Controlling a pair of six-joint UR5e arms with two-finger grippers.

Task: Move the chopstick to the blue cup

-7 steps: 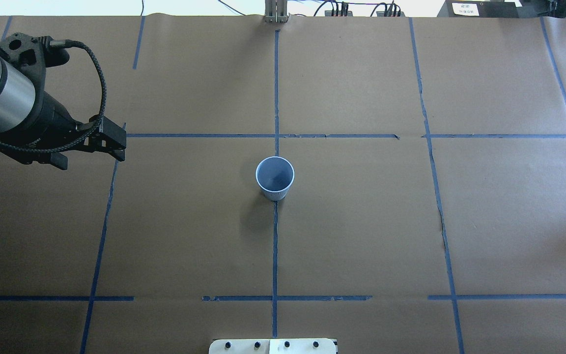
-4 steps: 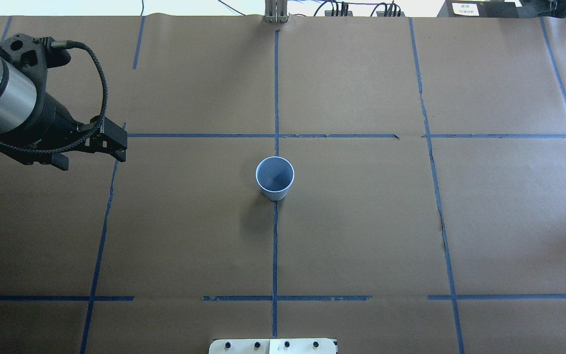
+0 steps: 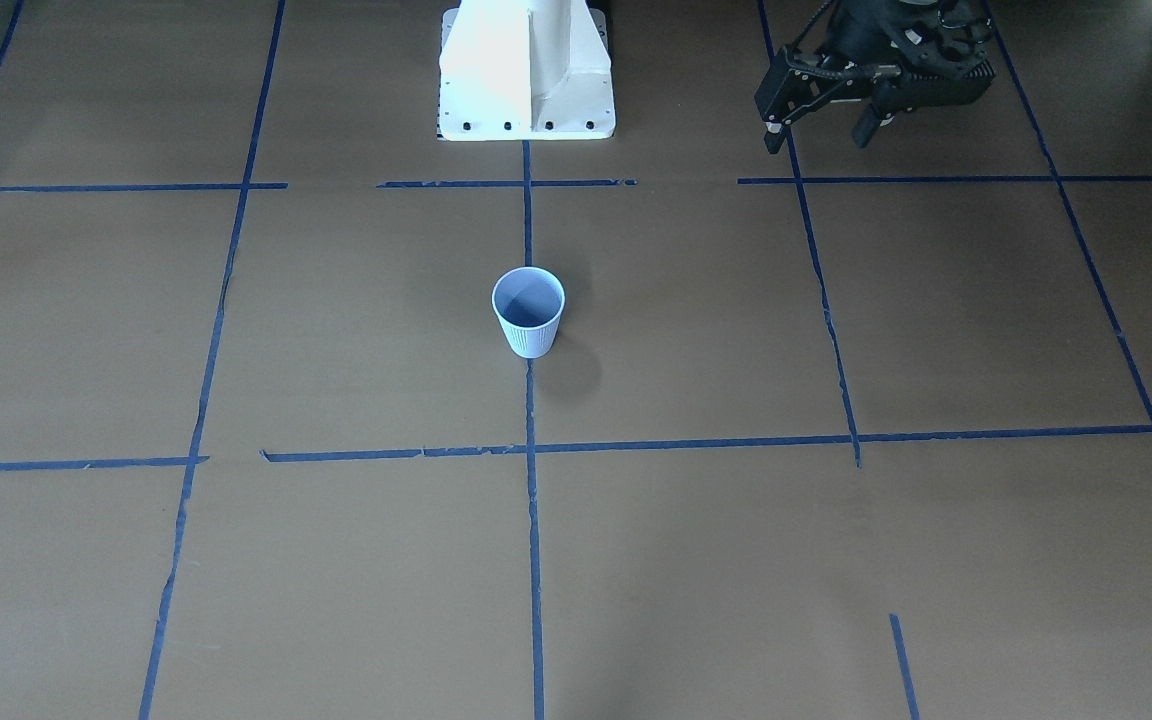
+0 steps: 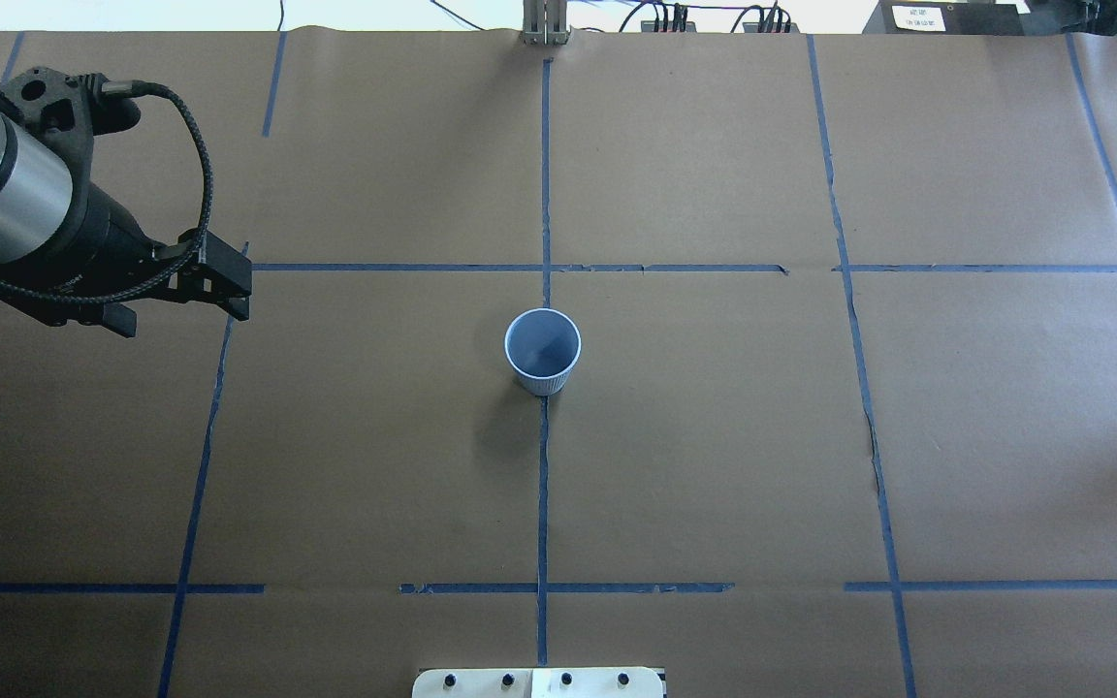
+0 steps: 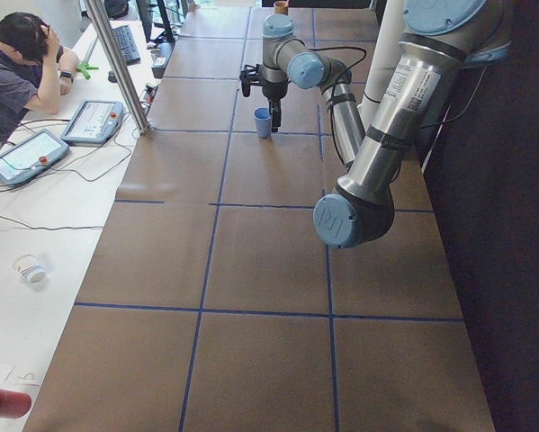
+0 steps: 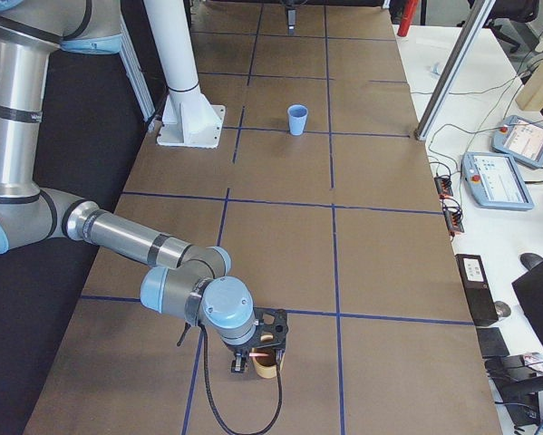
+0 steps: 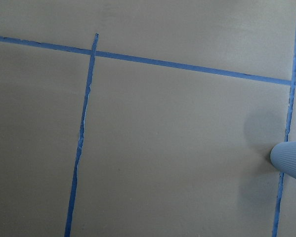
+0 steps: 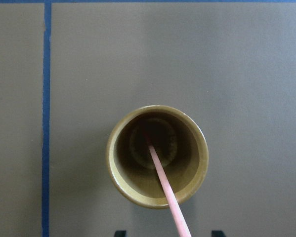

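A: How is the table (image 4: 714, 456) finished?
B: It is covered with matt brown paper (image 4: 374, 174), lined with blue tape (image 4: 542, 485).
A: And the vessels?
B: The blue cup (image 4: 545, 382) is made of ribbed matt paper; the olive cup (image 8: 197, 163) is seen smooth and faintly glossy, the chopstick (image 8: 165, 190) smooth.

Pink chopstick (image 8: 163, 182) aslant in olive cup (image 8: 114, 163); blue cup (image 4: 542, 351) upright, empty, mid-table.

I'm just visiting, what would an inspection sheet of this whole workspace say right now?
Surface: table covered in brown paper, blue tape lines.
Job's things: blue cup upright, empty, mid-table; chopstick leaning in an olive cup.
Clutter: nothing seen.
Grippers: left gripper open, empty, above the table; right gripper closing, above the olive cup.
Cables: black cable looping behind the left gripper.
Surroundings: person seated at a side bench with control tablets.
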